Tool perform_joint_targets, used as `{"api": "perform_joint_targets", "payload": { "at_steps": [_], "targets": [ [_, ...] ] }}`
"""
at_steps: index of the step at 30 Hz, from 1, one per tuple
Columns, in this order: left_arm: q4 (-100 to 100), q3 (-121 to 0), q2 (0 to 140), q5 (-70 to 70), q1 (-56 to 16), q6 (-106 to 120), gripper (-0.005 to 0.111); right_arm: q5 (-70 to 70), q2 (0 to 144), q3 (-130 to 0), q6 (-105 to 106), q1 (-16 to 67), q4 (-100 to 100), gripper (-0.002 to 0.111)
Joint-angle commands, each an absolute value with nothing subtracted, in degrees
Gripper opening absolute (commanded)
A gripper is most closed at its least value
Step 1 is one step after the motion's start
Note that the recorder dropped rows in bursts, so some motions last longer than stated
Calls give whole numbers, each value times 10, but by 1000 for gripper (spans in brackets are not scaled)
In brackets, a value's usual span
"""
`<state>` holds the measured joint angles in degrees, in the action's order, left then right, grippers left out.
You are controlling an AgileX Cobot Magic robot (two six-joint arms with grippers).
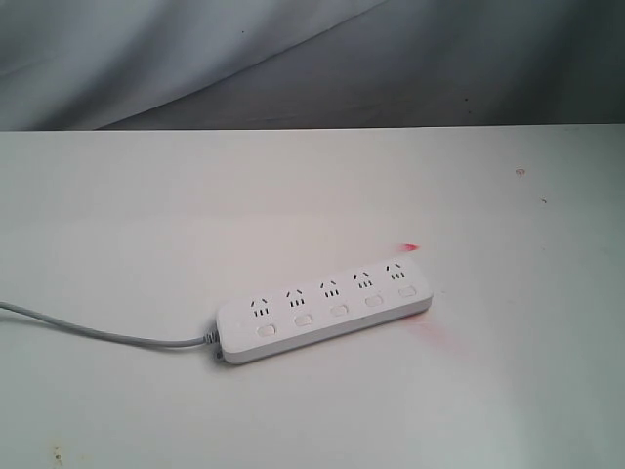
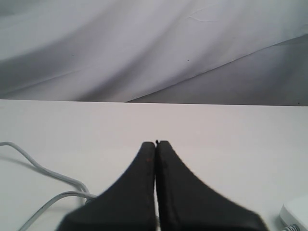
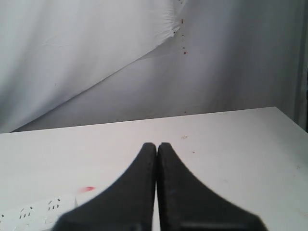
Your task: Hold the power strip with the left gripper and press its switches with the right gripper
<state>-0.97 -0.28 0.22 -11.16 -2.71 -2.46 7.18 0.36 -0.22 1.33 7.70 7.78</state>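
Exterior view: power strip (image 1: 324, 304) lies untouched; left gripper (image 2: 156, 143) and right gripper (image 3: 157, 144) closed, empty, nothing started.

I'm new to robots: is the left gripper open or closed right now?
Closed: the left gripper shows its two black fingers pressed together in its wrist view, with nothing between them.
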Motion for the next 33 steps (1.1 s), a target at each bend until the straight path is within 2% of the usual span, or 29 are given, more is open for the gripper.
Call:
{"api": "perform_joint_targets", "payload": {
  "at_steps": [1, 12, 19, 33],
  "targets": [
    [-12, 0, 0, -105, -27, -25, 0, 64, 0, 0, 13, 73, 82, 0],
    [-12, 0, 0, -105, -27, -25, 0, 66, 0, 0, 14, 73, 80, 0],
    [-12, 0, 0, -105, -27, -25, 0, 78, 0, 0, 13, 73, -15, 0],
    [-12, 0, 0, -105, -27, -25, 0, 78, 0, 0, 13, 73, -3, 0]
  ]
}}
